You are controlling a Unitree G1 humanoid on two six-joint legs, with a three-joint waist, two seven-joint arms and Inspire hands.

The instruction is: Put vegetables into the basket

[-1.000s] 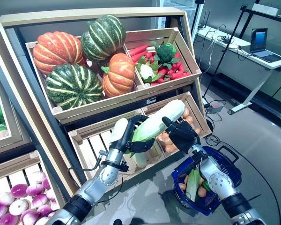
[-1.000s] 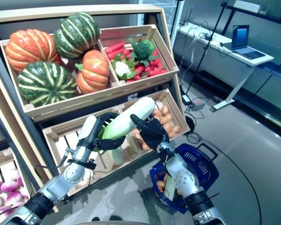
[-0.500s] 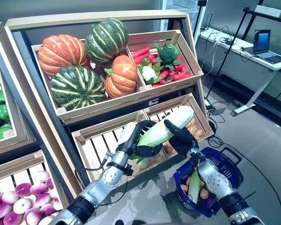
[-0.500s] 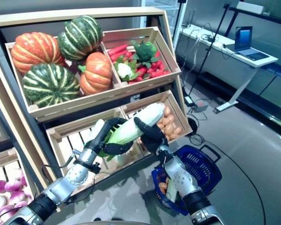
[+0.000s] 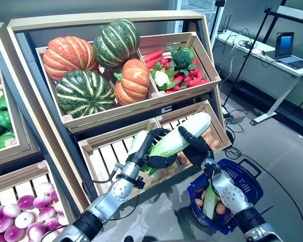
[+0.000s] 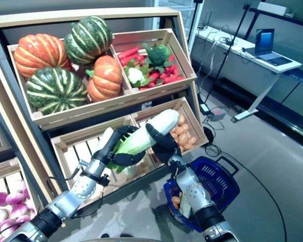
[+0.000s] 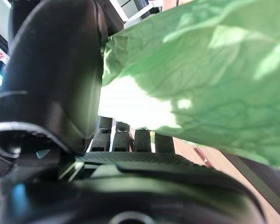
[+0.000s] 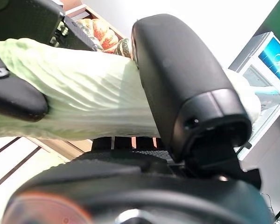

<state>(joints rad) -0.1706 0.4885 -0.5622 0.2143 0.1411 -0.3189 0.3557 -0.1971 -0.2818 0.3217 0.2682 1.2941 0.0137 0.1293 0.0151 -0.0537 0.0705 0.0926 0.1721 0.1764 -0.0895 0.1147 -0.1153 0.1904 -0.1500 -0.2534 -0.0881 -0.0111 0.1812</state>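
A long pale-green napa cabbage (image 5: 178, 137) hangs in the air before the lower crates, held from both ends. My left hand (image 5: 154, 149) is curled round its leafy green end (image 7: 200, 70). My right hand (image 5: 196, 147) grips the white stalk end (image 8: 88, 100), thumb (image 8: 182, 88) over the top. The blue basket (image 5: 245, 187) stands on the floor at the lower right, below my right arm, and holds a napa cabbage (image 5: 209, 199) and some potatoes.
A slanted wooden rack holds pumpkins (image 5: 93, 63) and a crate of radishes, broccoli and cauliflower (image 5: 178, 68) above. A slatted lower crate (image 5: 108, 156) and a potato crate (image 5: 212, 132) lie behind the cabbage. Purple onions (image 5: 20, 219) lie at lower left. A desk with a laptop (image 5: 288, 45) stands far right.
The cabbage and both hands have shifted slightly to the right, partly with the camera's own shift. My left hand keeps hold of it, and my right hand has now closed on it.
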